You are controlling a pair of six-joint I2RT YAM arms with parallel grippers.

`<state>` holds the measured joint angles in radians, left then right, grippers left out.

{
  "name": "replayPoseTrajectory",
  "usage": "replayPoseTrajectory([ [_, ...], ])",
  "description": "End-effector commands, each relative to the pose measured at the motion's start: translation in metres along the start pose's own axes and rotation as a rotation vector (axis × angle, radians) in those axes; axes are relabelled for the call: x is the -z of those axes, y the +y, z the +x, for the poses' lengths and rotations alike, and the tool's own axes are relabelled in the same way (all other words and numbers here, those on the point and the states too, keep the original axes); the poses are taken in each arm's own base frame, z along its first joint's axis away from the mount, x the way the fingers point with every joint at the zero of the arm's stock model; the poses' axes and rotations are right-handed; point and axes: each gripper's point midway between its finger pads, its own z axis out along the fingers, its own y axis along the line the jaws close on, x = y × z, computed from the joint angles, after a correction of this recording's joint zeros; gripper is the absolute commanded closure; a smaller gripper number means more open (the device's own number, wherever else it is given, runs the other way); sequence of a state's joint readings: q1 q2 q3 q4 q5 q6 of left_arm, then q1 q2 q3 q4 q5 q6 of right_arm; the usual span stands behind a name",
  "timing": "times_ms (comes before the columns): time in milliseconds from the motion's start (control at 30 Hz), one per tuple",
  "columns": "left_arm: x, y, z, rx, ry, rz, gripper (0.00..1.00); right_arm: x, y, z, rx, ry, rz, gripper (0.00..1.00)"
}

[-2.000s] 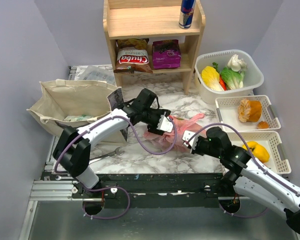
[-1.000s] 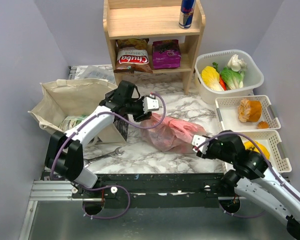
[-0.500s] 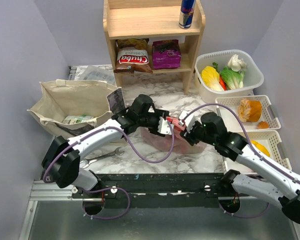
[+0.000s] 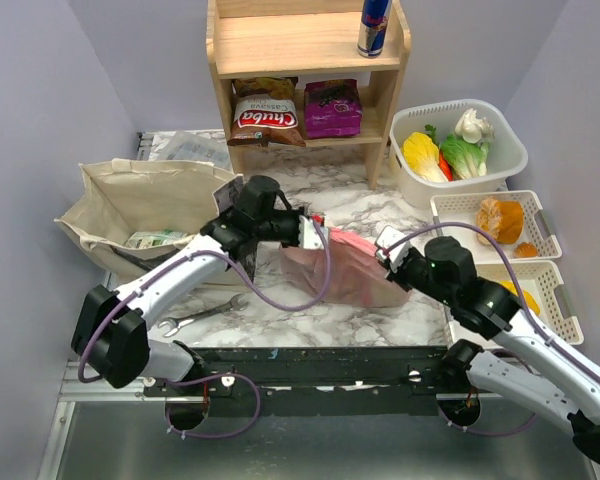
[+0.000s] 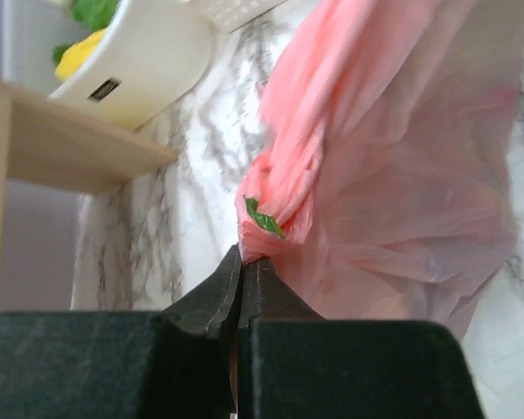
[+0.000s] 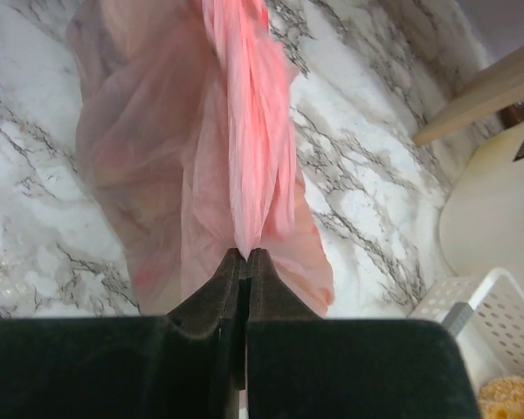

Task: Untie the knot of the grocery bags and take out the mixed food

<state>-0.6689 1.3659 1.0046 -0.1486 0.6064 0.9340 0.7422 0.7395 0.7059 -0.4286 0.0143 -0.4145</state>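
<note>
Okay, up close first: got a wrench [image 4: 202,315] lying flat on the marble table [image 4: 280,322], nearer than the left gripper [image 5: 242,260] and off to its left. Seeing that left gripper clenched tight on a bunched twist [image 5: 278,188] of the pink bag [image 4: 345,270], right at the fingertips, with a small green scrap [image 5: 264,218] caught in the folds just past them. Same deal with the right gripper [image 6: 245,255]: pinched onto a pleated strip at the bag's other end. Looks pulled taut between the two grippers, belly sagging onto the marble. Can't make out any food through the plastic. Left of the left fingers, spotting a beige tote [image 4: 140,195] lying open with a snack packet [image 4: 155,238] inside. Right of the right fingers, two white trays, something yellow [image 4: 517,302] in the nearer, a bread-looking lump [image 4: 500,220] in the farther. Way past both sets of fingers, a white basket [image 4: 460,192] of veggies and a wooden shelf [image 4: 310,45] holding chip bags and a can [image 4: 374,25].
</note>
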Motion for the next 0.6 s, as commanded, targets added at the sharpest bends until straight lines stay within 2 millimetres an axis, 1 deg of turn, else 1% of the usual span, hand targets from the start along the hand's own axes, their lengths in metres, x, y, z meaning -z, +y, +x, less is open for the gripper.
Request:
replayPoseTrajectory([
  [0,0.051,0.046,0.032,0.319,0.075,-0.106,1.00,0.031,-0.007,0.053,0.061,0.204,0.068,0.99],
  [33,0.055,0.053,0.036,0.374,0.074,-0.110,1.00,0.036,-0.009,0.059,0.078,0.223,0.078,0.99],
  [100,0.062,0.057,0.045,0.463,0.081,-0.104,1.00,0.044,-0.011,0.066,0.105,0.239,0.093,0.99],
  [167,0.064,0.058,0.042,0.490,0.067,-0.089,1.00,0.048,-0.015,0.063,0.110,0.227,0.108,0.99],
  [233,0.062,0.053,0.028,0.505,0.018,-0.055,1.00,0.045,-0.016,0.051,0.085,0.193,0.110,0.99],
  [267,0.059,0.049,0.020,0.506,0.003,-0.036,1.00,0.043,-0.015,0.041,0.061,0.166,0.098,0.86],
  [333,0.052,0.040,0.006,0.479,-0.014,0.003,1.00,0.034,-0.013,0.018,-0.006,0.113,0.069,0.47],
  [367,0.048,0.034,0.000,0.463,-0.019,0.021,1.00,0.030,-0.014,0.005,-0.034,0.080,0.061,0.35],
  [400,0.046,0.030,-0.005,0.451,-0.022,0.029,1.00,0.023,-0.014,-0.007,-0.063,0.053,0.051,0.26],
  [433,0.042,0.024,-0.009,0.450,-0.025,0.044,1.00,0.018,-0.016,-0.019,-0.076,0.023,0.044,0.22],
  [500,0.038,0.019,-0.015,0.468,-0.029,0.059,1.00,0.006,-0.017,-0.038,-0.098,-0.026,0.029,0.19],
  [567,0.036,0.017,-0.018,0.491,-0.036,0.063,1.00,-0.009,-0.014,-0.042,-0.089,-0.027,0.007,0.19],
])
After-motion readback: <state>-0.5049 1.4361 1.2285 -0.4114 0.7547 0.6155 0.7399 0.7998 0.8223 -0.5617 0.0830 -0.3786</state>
